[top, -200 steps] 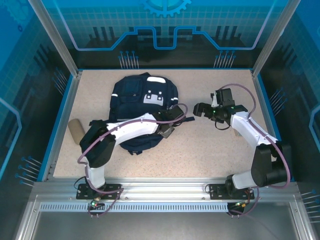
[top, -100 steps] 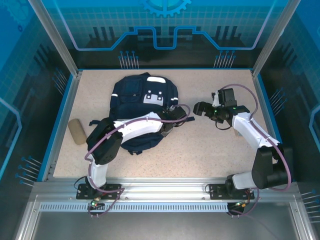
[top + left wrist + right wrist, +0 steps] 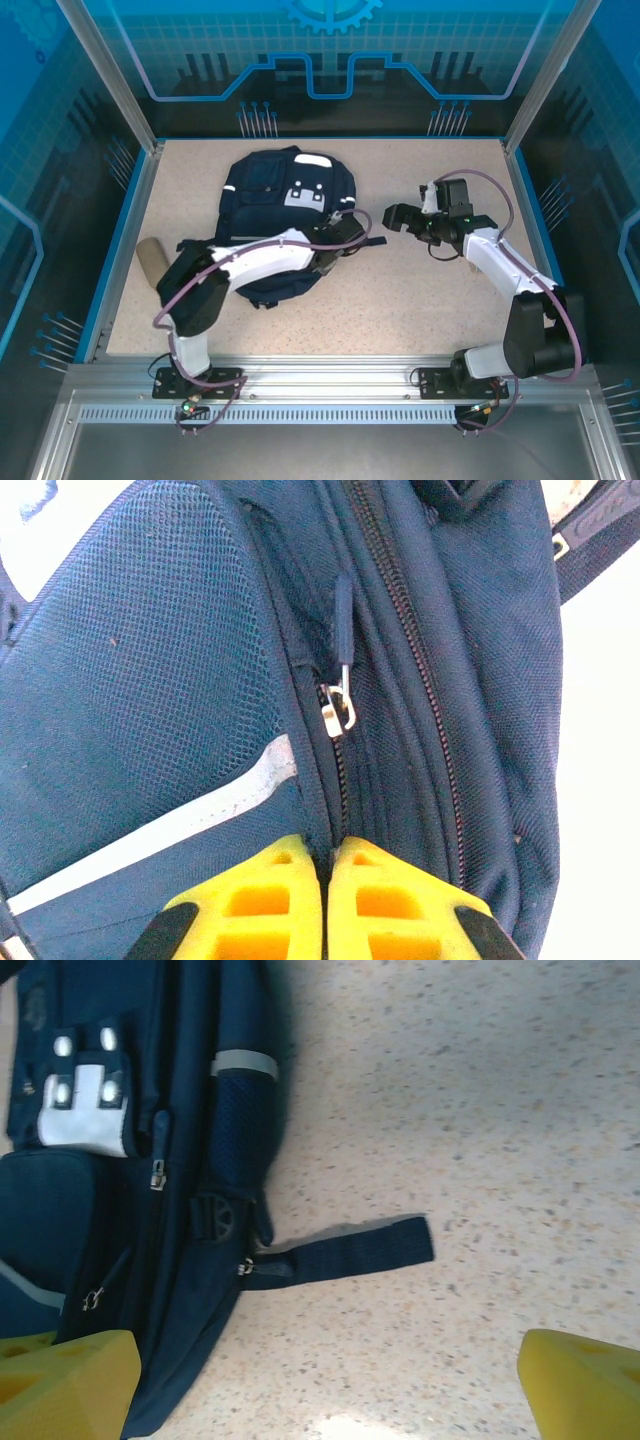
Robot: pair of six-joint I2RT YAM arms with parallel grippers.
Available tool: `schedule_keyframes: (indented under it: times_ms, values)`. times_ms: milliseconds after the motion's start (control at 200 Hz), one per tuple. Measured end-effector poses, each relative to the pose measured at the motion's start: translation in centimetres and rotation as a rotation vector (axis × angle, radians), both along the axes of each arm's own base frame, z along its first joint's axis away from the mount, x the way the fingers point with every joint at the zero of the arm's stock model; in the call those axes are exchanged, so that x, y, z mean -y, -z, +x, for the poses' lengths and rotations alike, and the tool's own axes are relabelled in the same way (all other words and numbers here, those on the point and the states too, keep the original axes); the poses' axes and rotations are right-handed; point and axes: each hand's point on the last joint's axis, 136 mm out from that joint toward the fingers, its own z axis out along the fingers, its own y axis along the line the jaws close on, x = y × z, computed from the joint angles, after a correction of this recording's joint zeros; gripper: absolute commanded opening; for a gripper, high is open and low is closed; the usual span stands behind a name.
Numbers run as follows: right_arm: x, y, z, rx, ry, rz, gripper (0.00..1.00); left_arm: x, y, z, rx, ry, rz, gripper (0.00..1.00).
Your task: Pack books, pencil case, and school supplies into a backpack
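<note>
Speckled beige tabletop (image 3: 430,300) inside a blue-walled enclosure (image 3: 60,200). At far L, pencil case (image 3: 150,260) lies at approx 9 o'clock of the backpack (image 3: 285,200), well apart from it, on bare table near the L edge. Its long axis runs roughly 12-to-6, far end leaning slightly toward 11. Judged not yet packed, lying clear of the work area. The backpack lies flat, centre-left of table, front patch (image 3: 305,195) up. Long axis approx 12-to-6, near end drifting toward 7; which end is the top, cannot tell. Zip tracks seen in L wrist view look closed, so opening a compartment is judged the step in hand. Next, left gripper (image 3: 327,855) is down on the pack's 3 o'clock flank, fingers pressed together right on the zip line, just behind the zipper pull (image 3: 338,695). The pull lies ahead of the tips, not between them; whether a fold of fabric is pinched, cannot tell. Placement suits anchoring the pack or a grab that fell short of the pull (judgement only). A loose strap (image 3: 350,1250) trails from the pack toward 3 o'clock. Further R, right gripper (image 3: 328,1370) hovers at 3 o'clock of the pack, near but apart from it, jaws wide apart w/ nothing between them, facing the pack. Probably staged to assist w/ the zip.
</note>
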Motion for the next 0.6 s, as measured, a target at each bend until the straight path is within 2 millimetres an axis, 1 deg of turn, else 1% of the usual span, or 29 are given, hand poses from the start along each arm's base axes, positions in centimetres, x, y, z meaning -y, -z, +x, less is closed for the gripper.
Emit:
schedule_keyframes:
  times_ms: [65, 135, 305, 490, 550, 600]
  values:
    - [-0.8, -0.3, -0.2, 0.001, -0.031, 0.029, 0.94, -0.3, -1.1, -0.4, 0.025, 0.001, -0.055, 0.00]
    - [-1.9, -0.8, -0.2, 0.001, -0.072, 0.054, 0.89, -0.6, -2.2, -0.8, 0.048, 0.009, -0.115, 0.00]
    - [-6.0, -1.7, 0.3, -0.007, -0.192, 0.111, 0.75, -0.7, -3.9, -2.1, 0.076, 0.037, -0.225, 0.00]
    - [-10.8, -1.5, 1.1, -0.043, -0.297, 0.134, 0.64, -0.7, -5.4, -3.1, 0.111, 0.069, -0.325, 0.00]
    - [-11.8, -1.4, 1.8, -0.049, -0.315, 0.137, 0.59, -0.6, -5.9, -3.4, 0.125, 0.079, -0.359, 0.00]
    - [-12.3, -1.2, 2.4, -0.062, -0.314, 0.144, 0.55, -0.5, -6.2, -3.6, 0.132, 0.087, -0.384, 0.00]
